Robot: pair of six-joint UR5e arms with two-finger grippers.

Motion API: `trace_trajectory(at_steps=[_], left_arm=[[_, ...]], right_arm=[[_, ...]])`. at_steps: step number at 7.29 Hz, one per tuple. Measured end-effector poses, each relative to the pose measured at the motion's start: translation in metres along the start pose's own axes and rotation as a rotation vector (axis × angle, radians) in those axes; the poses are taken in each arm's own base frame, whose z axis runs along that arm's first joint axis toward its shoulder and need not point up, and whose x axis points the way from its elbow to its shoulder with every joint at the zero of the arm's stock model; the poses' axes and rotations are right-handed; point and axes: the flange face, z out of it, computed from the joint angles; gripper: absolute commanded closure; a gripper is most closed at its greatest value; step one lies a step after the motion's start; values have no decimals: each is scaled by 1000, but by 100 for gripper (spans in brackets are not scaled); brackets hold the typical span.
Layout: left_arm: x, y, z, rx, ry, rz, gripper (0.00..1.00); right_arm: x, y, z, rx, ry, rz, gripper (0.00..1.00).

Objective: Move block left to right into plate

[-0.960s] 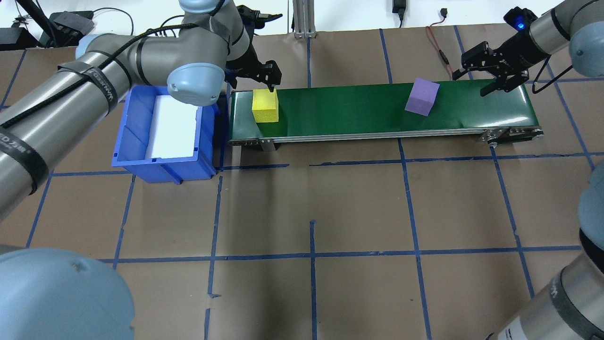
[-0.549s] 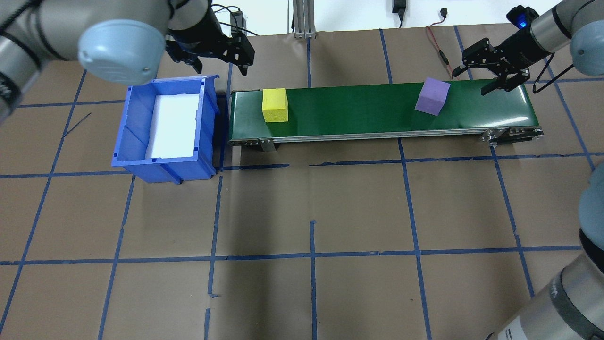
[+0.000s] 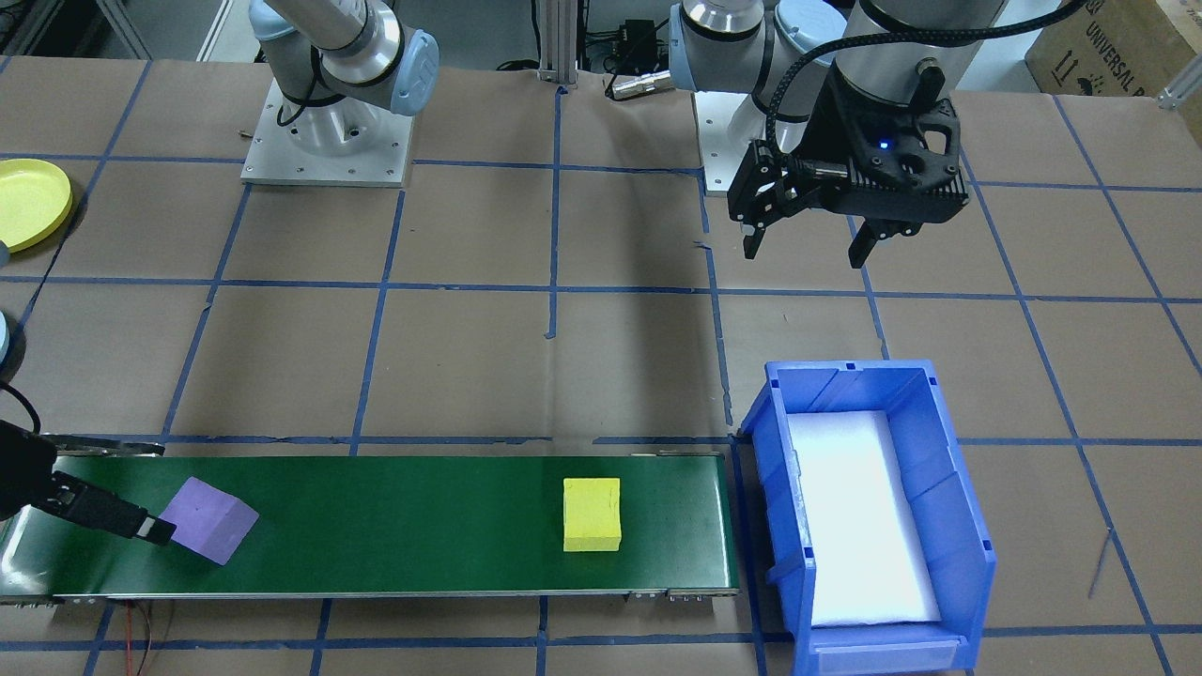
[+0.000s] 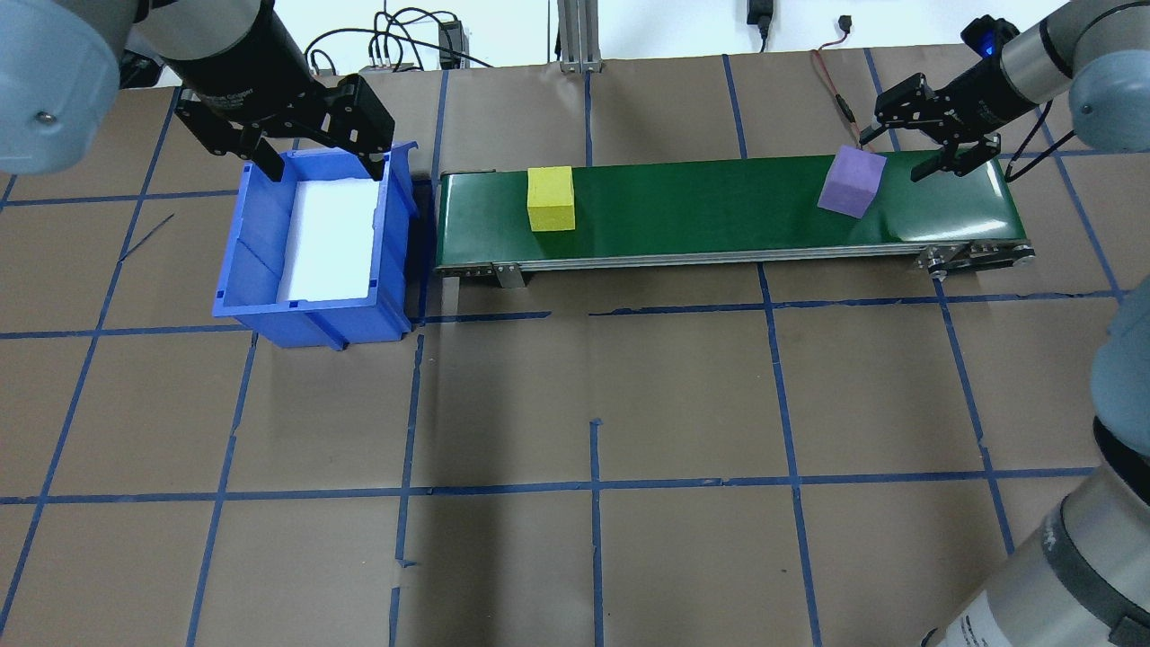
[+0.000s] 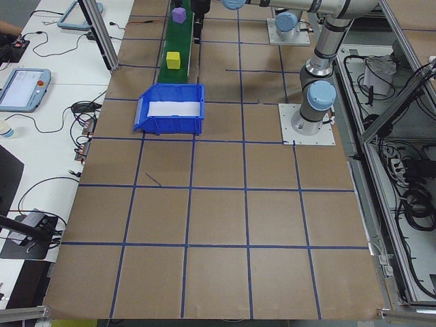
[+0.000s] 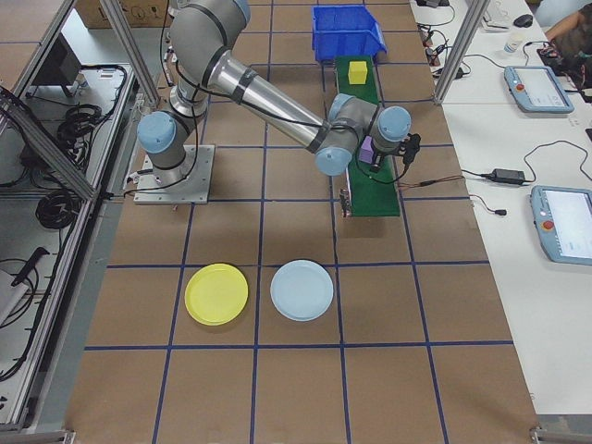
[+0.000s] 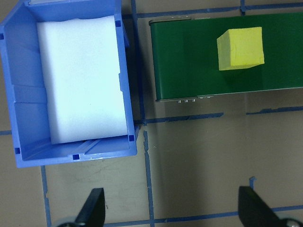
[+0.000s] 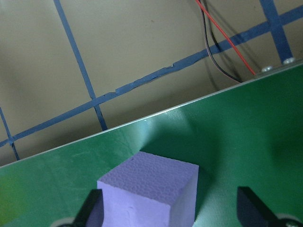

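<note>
Purple block (image 4: pixel 850 182) on belt (image 4: pixel 701 211) — right gripper (image 4: pixel 930 126) fingers spread.

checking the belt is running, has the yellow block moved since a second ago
Yes. The yellow block has shifted rightward in the overhead view along the green belt, away from the blue bin at its left end.

Overhead cam sits behind the robot looking down and forward; front cam faces it, mirrored, both covering the green conveyor (image 4: pixel 719 202) and blue bin (image 4: pixel 314 243). Side cams look along the worktop (image 5: pixel 218 225) from each end. Wrist cams: left high above bin and belt, right close on the purple block (image 8: pixel 151 194).
</note>
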Motion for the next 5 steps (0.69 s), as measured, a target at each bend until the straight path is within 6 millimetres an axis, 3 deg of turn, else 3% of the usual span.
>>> trace_trajectory(at_steps=[5], left_arm=[[0, 2, 1, 5, -1, 8, 0]], right_arm=[[5, -3, 12, -2, 16, 1, 3]])
